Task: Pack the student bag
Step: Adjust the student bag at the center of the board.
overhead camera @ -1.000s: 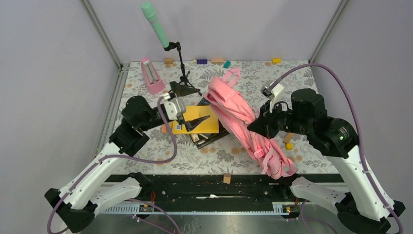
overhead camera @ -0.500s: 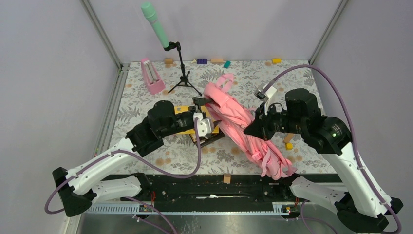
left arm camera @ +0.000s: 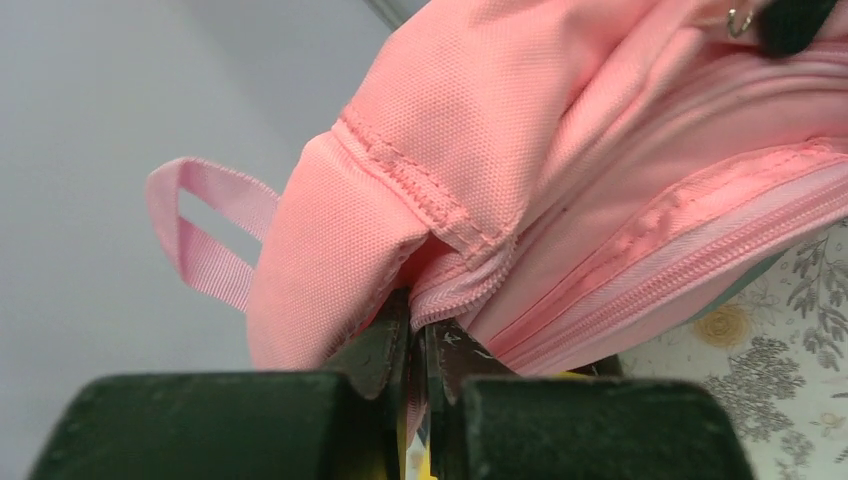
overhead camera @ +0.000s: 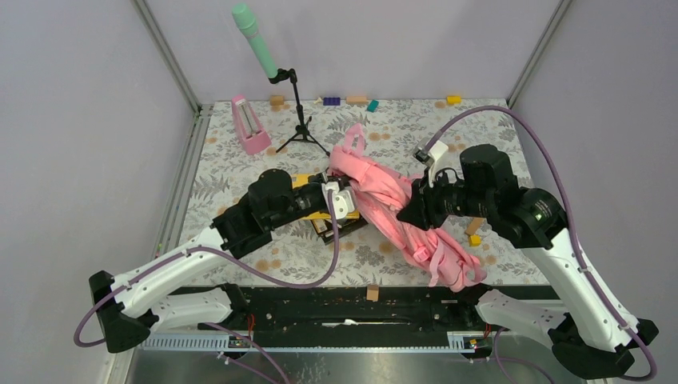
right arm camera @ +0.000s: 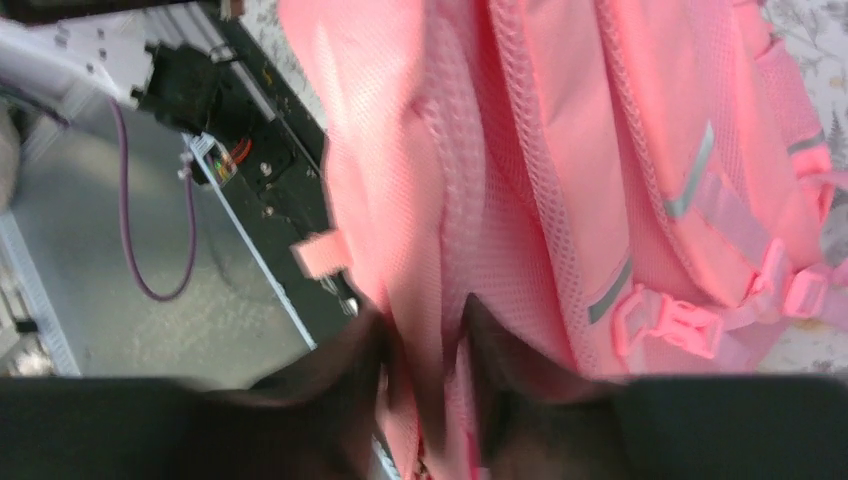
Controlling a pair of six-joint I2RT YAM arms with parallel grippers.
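Note:
The student bag (overhead camera: 390,198), soft and pink, is held up slanted above the middle of the table, its straps trailing to the near right. My left gripper (overhead camera: 336,179) is at the bag's upper left corner. In the left wrist view this gripper (left arm camera: 420,335) is shut on the bag's (left arm camera: 520,130) zipper edge, with pink tape pinched between the fingers. My right gripper (overhead camera: 405,214) is against the bag's right side. In the blurred right wrist view its jaws (right arm camera: 425,340) stand apart, open, with a fold of the bag's (right arm camera: 640,120) fabric between them.
A yellow book (overhead camera: 305,182) on a stack of dark books (overhead camera: 336,227) lies under my left arm. A pink metronome (overhead camera: 250,126) and a tripod stand (overhead camera: 302,132) with a green microphone (overhead camera: 254,38) stand at the back left. Small blocks (overhead camera: 475,239) lie scattered.
My left arm swung right from the yellow book to the bag's top and shut on its zipper edge. The right jaws have parted. The bag's top has shifted left.

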